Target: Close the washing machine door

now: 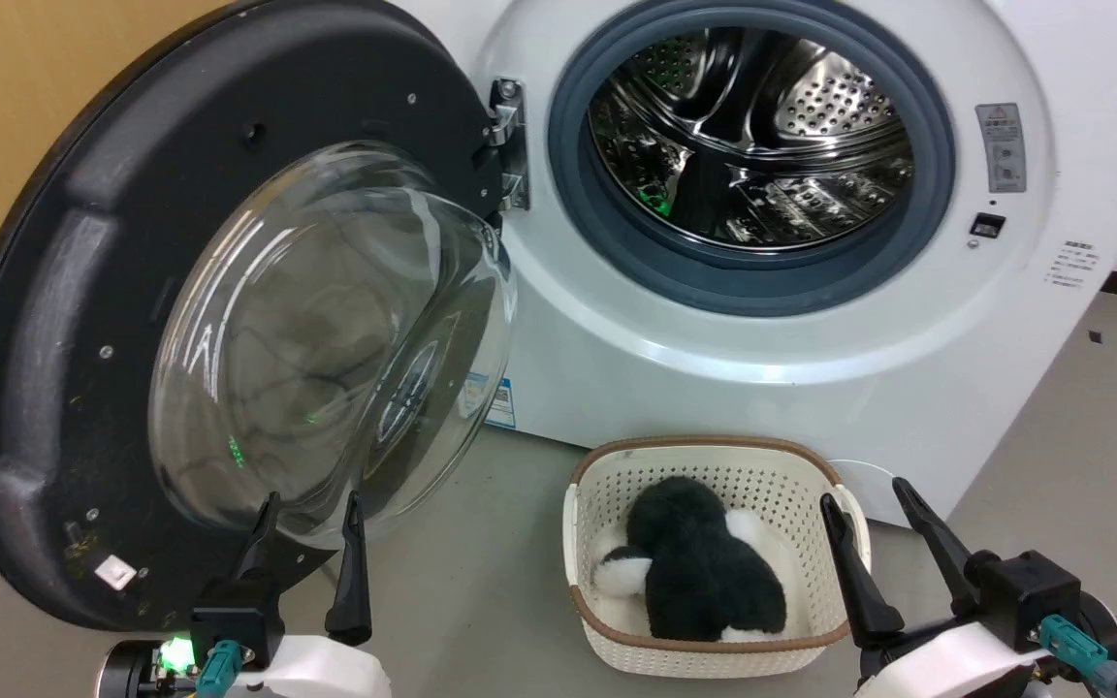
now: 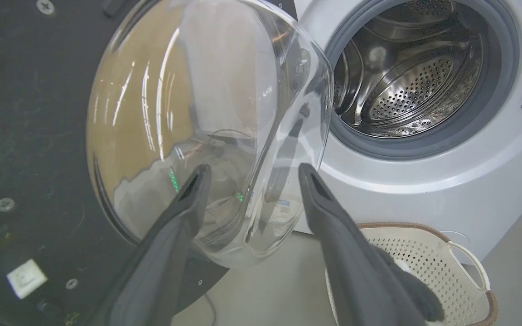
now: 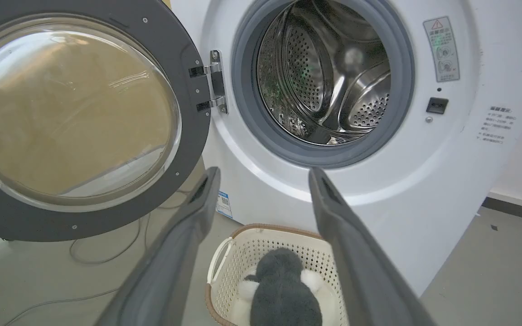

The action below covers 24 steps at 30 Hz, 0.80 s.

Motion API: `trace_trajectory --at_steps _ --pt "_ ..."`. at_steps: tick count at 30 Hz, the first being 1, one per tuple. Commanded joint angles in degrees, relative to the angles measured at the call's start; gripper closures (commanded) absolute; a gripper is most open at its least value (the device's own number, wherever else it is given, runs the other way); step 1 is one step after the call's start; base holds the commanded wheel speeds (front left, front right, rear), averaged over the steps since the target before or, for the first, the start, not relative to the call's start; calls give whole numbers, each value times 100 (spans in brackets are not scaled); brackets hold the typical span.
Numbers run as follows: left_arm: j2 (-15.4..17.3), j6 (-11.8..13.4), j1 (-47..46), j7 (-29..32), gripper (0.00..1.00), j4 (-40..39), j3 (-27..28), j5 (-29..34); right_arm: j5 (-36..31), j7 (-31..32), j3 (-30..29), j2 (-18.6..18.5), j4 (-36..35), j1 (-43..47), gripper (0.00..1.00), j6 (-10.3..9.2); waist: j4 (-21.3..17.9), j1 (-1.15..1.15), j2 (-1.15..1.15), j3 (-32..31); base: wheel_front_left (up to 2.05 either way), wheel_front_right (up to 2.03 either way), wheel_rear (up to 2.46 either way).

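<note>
Head view has the washing machine door [image 1: 83, 320] swung fully open on its hinge [image 1: 510, 145], to the left of the washing machine [image 1: 714, 359]. Its matte inner face and bulging glass bowl [image 1: 326, 339] point out into the room. The left end effector [image 1: 314, 496] sits just below the bowl's lower edge, fingers fully apart and gripping nothing. I can't tell whether it touches the glass.

The slip is what I'd worry about. If it pushes on that curved, slick bowl, the fingers could skate off sideways. The black rim looks like the safer place to push. Too soft a shove would likely leave the door resting against the grey gasket [image 1: 578, 194] without catching in the latch slot [image 1: 987, 225].

A cream basket [image 1: 704, 443] holding a black-and-white plush toy [image 1: 699, 572] stands on the floor [image 1: 481, 582] right in front of the machine, under the drum [image 1: 752, 145]. The right end effector [image 1: 861, 491] is beside it, spread wide and empty. Both seem to lie near the door's swing, though I can't judge the clearance. In the right wrist view a thin cable [image 3: 84, 253] trails under the door.
</note>
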Motion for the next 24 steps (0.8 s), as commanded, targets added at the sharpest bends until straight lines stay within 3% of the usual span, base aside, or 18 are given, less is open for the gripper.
trace_trajectory --at_steps 1,24 --pt "21 44 64 -63 0 -20 0 -21 50 -63 42 -47 43 -14 0 2 52 0 0 9 0 0 0" --pt "19 207 212 -338 0 -119 45 -76 404 -337 399 -174 270 -173 0 3 632 0 0 35 0 0 0"
